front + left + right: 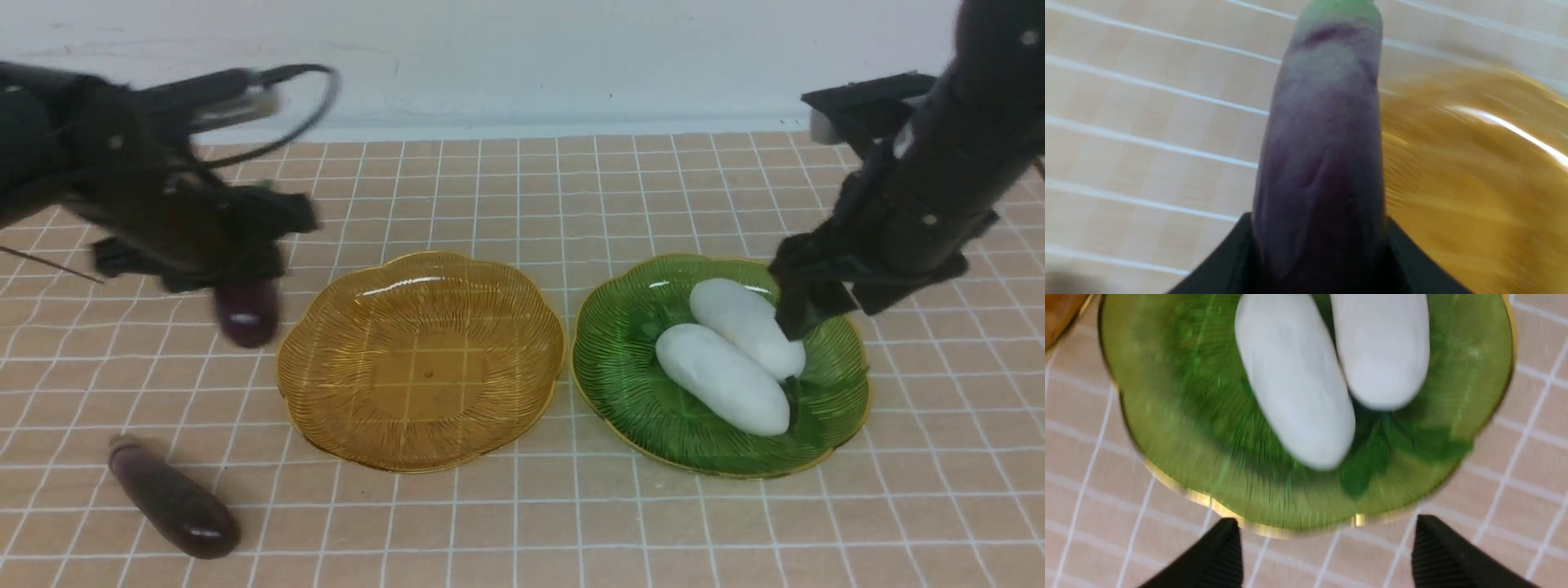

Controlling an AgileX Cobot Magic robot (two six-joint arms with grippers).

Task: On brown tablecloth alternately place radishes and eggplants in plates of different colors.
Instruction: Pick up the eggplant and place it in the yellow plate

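**gridfan:** ok so where are we? In the front view the left pincer (241,282), at the left-middle, is clamped on a slender glossy dark purple eggplant (246,314). It sticks out below the pincer, above the tan-brown grid-lined tablecloth (522,196) and just left of the translucent ribbed amber-yellow plate (420,367). That plate has nothing in it.

**plate_nerd:** yep, and the translucent ribbed green plate (620,367), right of centre, already has both smooth white oblong radishes (722,377), side by side and touching. The right pincer (1325,522) is spread wide with nothing in it, by that plate's right rim. The second dark purple eggplant (173,506) lies on the cloth at lower left.

**gridfan:** so the step is eggplant into the amber one, I'd guess?

**plate_nerd:** I'd say so. Carry it over the plate's middle, not the scalloped edge. Go low before opening, and lay it lengthways so it doesn't roll out. It's glossy and looks gripped toward one end, so a high drop could bounce it. Leave room for the second one too.
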